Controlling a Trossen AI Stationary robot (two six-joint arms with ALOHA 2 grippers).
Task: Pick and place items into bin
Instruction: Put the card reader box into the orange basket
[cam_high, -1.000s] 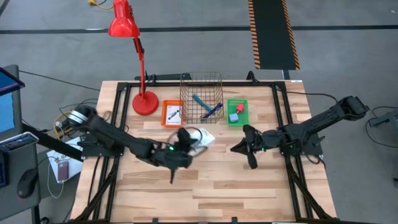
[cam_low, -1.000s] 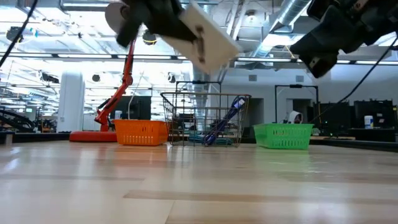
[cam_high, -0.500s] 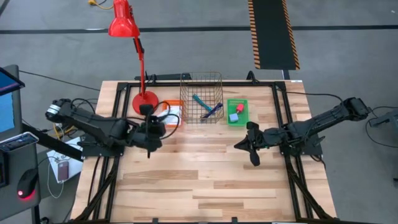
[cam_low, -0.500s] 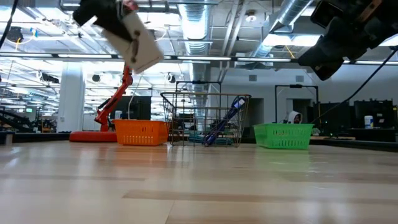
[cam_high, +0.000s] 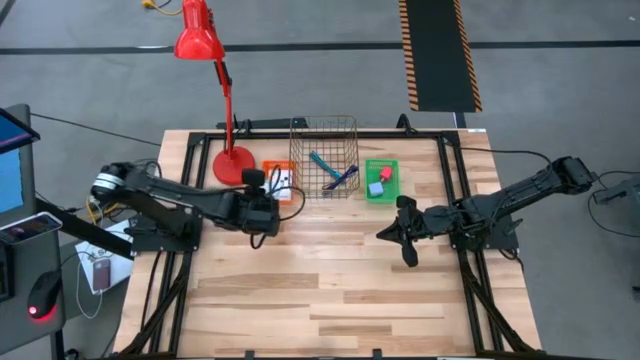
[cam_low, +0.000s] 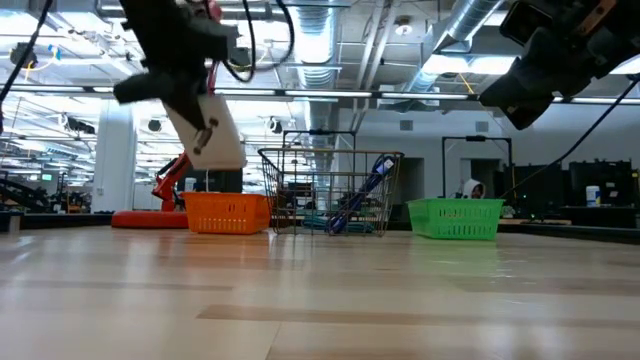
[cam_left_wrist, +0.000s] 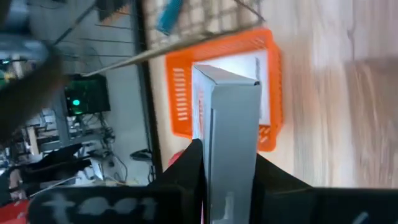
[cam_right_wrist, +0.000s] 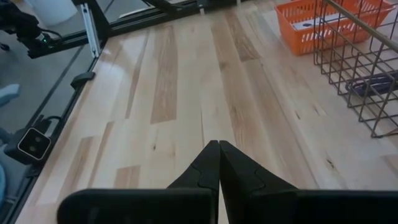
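Left gripper (cam_high: 283, 188) is clamped on a white packet (cam_low: 218, 135), hanging above the orange basket (cam_high: 272, 175) at the table's back left. Risk: the packet sits edge-on and skewed in the jaws, so on release it may catch the basket rim or land on the table (cam_high: 330, 290). The left wrist view shows a card (cam_left_wrist: 264, 74) already in that basket, which the low view hides. Wire basket (cam_high: 324, 155) holds two long items, green basket (cam_high: 381, 180) two small blocks (cam_high: 381, 180). Right gripper (cam_right_wrist: 218, 147) waits mid-table right, jaws shut, empty.
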